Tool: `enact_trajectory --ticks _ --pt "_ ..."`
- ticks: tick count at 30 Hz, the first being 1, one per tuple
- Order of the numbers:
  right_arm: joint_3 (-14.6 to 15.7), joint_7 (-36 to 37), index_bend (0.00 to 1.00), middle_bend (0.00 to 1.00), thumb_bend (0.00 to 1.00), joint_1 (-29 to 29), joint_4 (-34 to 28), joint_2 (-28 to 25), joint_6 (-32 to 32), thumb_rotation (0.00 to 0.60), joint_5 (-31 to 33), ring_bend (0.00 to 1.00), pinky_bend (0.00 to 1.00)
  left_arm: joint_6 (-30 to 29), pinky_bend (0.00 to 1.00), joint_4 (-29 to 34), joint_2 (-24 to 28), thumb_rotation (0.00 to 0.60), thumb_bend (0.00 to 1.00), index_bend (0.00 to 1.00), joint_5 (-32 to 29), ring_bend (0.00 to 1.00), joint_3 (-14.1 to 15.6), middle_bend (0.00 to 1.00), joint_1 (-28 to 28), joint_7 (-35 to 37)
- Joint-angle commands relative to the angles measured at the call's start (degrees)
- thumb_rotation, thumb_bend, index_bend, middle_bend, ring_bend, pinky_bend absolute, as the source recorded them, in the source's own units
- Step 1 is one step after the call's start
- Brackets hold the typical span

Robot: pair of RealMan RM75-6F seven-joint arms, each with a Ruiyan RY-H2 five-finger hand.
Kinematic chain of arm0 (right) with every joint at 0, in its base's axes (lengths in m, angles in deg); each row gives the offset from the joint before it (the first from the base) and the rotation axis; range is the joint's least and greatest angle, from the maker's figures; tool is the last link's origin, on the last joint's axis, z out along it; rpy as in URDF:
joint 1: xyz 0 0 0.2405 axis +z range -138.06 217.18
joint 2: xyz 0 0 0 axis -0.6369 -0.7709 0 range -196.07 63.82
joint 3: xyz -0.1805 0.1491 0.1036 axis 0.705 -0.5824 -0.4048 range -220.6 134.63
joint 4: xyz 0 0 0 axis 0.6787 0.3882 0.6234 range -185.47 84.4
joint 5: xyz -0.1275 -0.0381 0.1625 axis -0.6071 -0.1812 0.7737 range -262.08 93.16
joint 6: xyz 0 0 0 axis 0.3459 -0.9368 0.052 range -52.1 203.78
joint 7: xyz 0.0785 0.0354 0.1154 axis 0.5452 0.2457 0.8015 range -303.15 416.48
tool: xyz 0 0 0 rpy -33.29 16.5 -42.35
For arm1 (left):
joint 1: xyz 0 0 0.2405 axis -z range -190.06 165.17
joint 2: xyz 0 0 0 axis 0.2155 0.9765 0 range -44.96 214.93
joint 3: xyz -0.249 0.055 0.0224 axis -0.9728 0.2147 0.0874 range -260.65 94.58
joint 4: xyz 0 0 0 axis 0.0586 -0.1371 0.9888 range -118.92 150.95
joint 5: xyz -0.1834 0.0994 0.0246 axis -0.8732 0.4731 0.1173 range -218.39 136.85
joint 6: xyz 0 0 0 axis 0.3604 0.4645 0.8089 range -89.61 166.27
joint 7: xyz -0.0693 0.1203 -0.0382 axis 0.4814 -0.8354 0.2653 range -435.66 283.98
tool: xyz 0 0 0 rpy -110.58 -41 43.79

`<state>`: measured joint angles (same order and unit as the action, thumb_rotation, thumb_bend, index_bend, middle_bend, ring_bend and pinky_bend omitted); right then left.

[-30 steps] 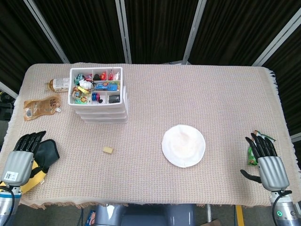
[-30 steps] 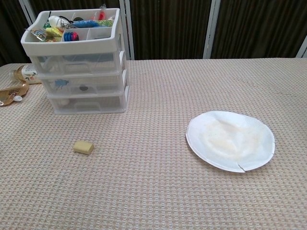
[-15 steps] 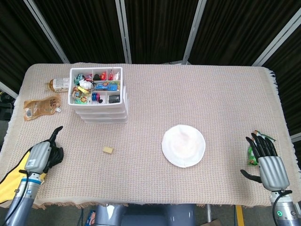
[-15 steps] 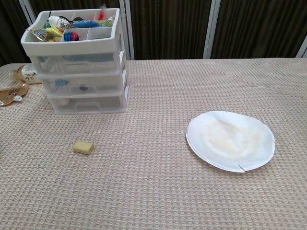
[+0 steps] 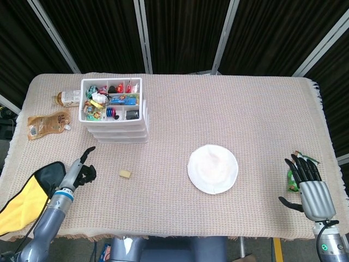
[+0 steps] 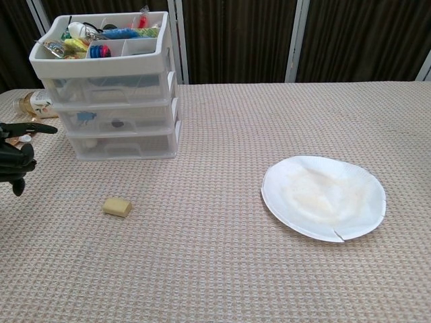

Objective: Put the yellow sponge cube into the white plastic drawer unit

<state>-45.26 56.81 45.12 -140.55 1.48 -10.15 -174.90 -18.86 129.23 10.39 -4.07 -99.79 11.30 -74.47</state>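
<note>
The left hand [image 5: 82, 170] sits at the lower left of the head view, empty, with one finger pointing up toward the drawers and the rest curled in; whether it counts as spread or closed I cannot tell. In the chest view it shows only at the left edge. The yellow sponge [image 5: 125, 174] lies on the cloth just right of that hand, apart from it, below the white drawer unit [image 5: 114, 128].

Risk, as I judge it: all 3 drawers look closed in the chest view, so carrying the sponge up first would leave nowhere to put it. The sponge is small and soft, and a slanted pinch could squash it or flick it away. The top tray is crowded with small things a reach could knock.

The right hand [image 5: 310, 188] rests at the lower right, fingers extended, holding nothing, beside a green packet [image 5: 293, 179]. A white plate [image 5: 212, 168] lies between.
</note>
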Motion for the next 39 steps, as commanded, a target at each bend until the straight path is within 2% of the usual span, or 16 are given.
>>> enact_trajectory --ticks 1,10,20,39 --pt "0.0 0.1 0.08 0.00 0.00 0.0 0.0 0.0 0.1 0.600 0.1 0.00 0.00 1.9 0.60 -2.0 -2.5 0.600 0.91 0.00 -6.2 0.87 -2.2 0.97 3.9 0.3" --pt "-0.1 0.3 0.08 0.00 0.00 0.1 -0.2 -0.1 0.3 0.600 0.4 0.00 0.00 2.6 0.60 -6.9 -6.9 0.600 0.91 0.00 -15.7 0.88 -3.7 0.97 9.0 -0.2" --pt "-0.2 0.7 0.08 0.00 0.00 0.1 -0.4 -0.3 0.4 0.600 0.6 0.00 0.00 3.7 0.60 -12.2 -11.3 0.600 0.91 0.00 -22.8 0.88 -5.4 0.97 13.1 -0.1" --pt "-0.1 1.4 0.08 0.00 0.00 0.0 -0.7 -0.5 0.5 0.600 0.7 0.00 0.00 7.8 0.60 -19.9 -16.0 0.600 0.91 0.00 -30.8 0.88 -7.9 0.97 18.3 0.0"
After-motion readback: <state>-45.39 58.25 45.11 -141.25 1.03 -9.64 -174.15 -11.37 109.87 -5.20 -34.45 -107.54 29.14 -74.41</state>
